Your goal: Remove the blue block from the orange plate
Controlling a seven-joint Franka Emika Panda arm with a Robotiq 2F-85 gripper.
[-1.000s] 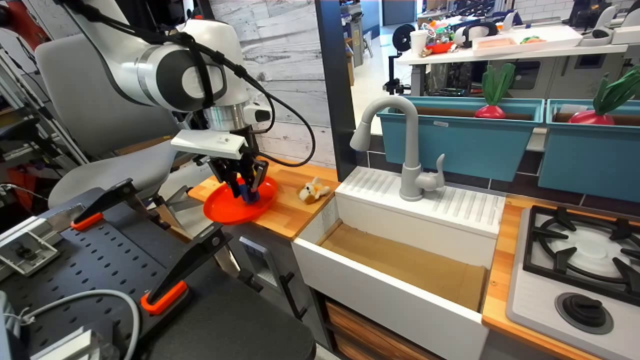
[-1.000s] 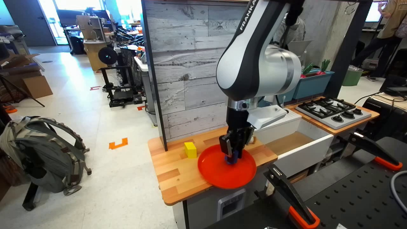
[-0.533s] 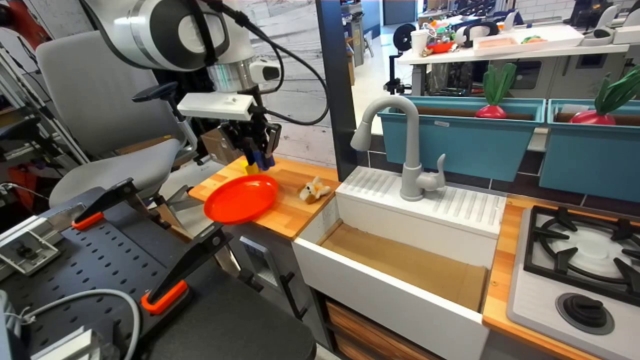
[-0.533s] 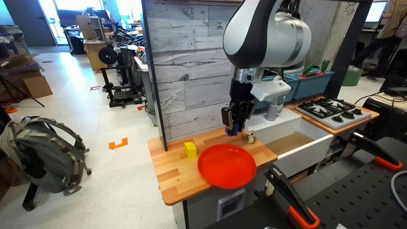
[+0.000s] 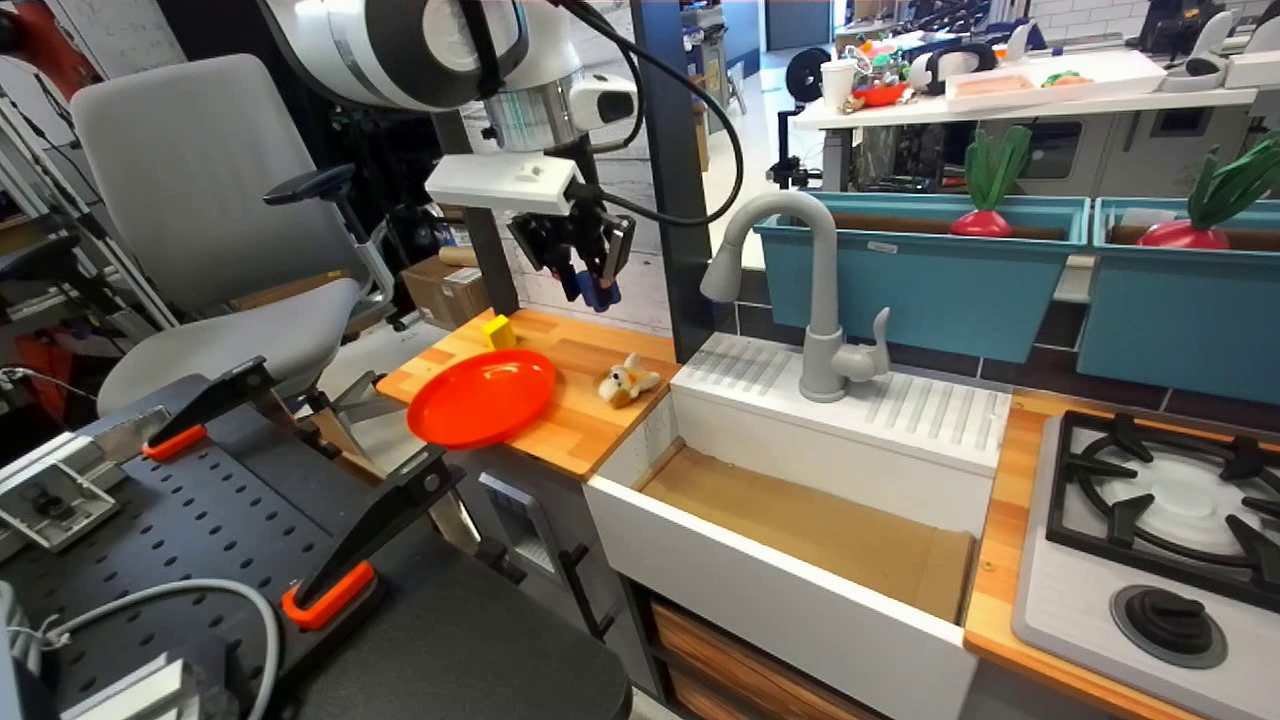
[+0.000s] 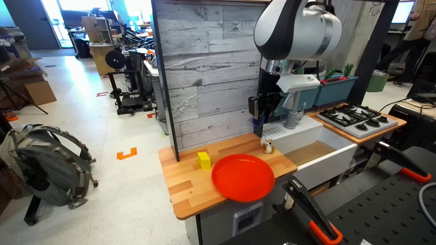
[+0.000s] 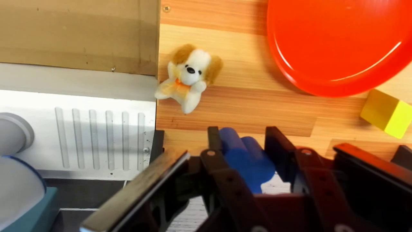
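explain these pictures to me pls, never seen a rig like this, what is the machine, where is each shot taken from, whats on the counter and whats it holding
The machine is a robot arm that ends in a gripper, a kind of mechanical hand. The two wide pictures look on from outside the robot, from different places. The close-up is taken from its wrist, looking down past the gripper.

On the wooden counter are an orange plate, a yellow block and a toy dog, which lies near the sink with its grey tap.

The gripper holds a blue block. It is up in the air, off the plate.
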